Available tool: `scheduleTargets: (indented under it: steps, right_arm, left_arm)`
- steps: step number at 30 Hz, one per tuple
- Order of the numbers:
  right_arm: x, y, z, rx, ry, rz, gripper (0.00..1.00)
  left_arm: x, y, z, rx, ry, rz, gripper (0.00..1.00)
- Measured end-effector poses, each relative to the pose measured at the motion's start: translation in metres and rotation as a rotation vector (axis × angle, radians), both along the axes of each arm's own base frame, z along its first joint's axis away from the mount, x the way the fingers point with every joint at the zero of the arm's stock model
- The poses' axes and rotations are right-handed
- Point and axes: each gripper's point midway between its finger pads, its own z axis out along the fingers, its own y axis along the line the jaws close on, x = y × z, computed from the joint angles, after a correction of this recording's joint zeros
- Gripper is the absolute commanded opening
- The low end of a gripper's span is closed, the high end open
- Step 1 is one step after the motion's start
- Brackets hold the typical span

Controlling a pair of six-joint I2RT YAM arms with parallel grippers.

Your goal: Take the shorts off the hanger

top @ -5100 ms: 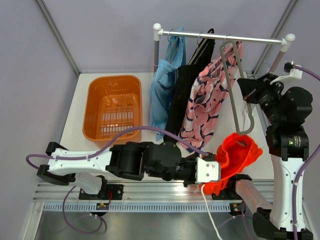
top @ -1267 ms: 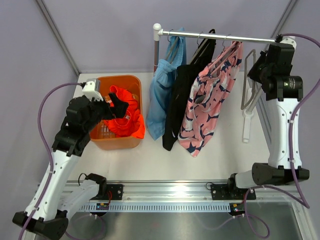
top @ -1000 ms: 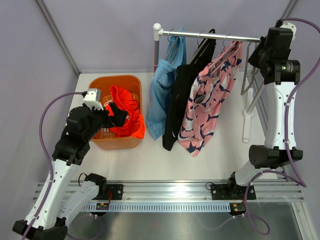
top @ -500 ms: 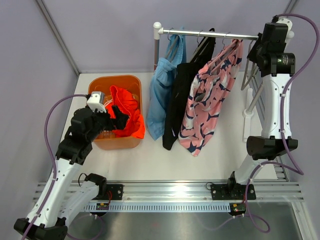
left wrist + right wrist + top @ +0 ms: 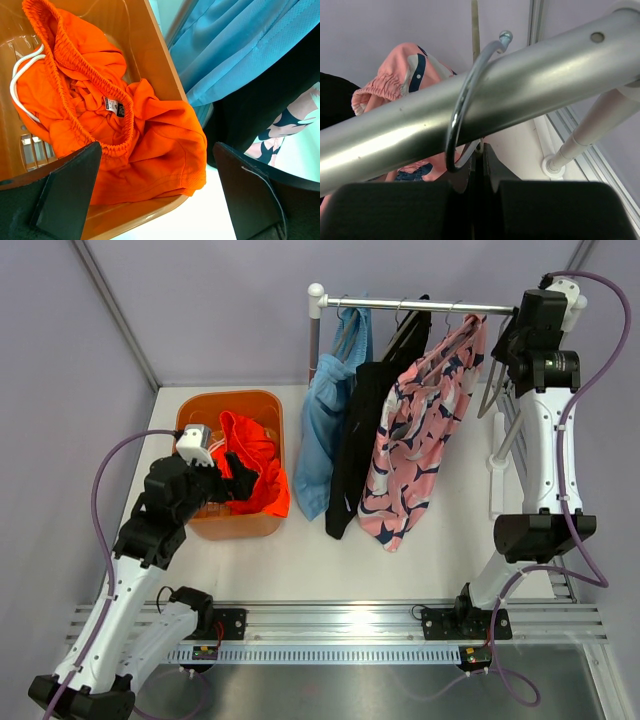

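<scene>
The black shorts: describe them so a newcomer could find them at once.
Look to the silver rail at the back of the table, where three garments hang. The black shorts are the middle one, between the light blue shorts and the pink patterned shorts; they alone are plain and dark.

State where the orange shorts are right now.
In the top view the orange shorts lie at the left in the orange basket, spilling over its right rim, beside the hanging light blue shorts.
</scene>
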Motion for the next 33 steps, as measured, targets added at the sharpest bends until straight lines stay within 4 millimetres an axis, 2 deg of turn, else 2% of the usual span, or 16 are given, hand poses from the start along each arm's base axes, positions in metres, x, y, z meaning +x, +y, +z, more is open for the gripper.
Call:
scheduleTargets:
  steps: [6,9,15,20,23,29,33]
  right_arm:
    - [-0.004,-0.001,-0.001,-0.003,-0.023,-0.007,0.0]
    - [-0.008,-0.001,0.0,-0.002,-0.027,-0.009,0.17]
    - [-0.022,-0.002,-0.011,0.0,0.029,-0.018,0.39]
    - [-0.038,-0.001,-0.014,0.002,0.052,-0.019,0.48]
    - [-0.052,-0.001,-0.001,0.004,0.021,-0.019,0.5]
    - [-0.091,0.001,0.039,0.015,-0.085,-0.02,0.56]
    - [-0.117,0.007,0.058,0.034,-0.147,0.001,0.55]
  left_arm:
    - [0.0,0.0,0.0,0.0,0.0,-0.001,0.99]
    - [0.0,0.0,0.0,0.0,0.0,-0.001,0.99]
    - [0.0,0.0,0.0,0.0,0.0,-0.001,0.99]
    - [0.0,0.0,0.0,0.0,0.0,-0.001,0.99]
    - [0.0,0.0,0.0,0.0,0.0,-0.001,0.99]
    - [0.0,0.0,0.0,0.0,0.0,0.0,0.99]
    - [0.0,0.0,0.0,0.0,0.0,0.0,0.99]
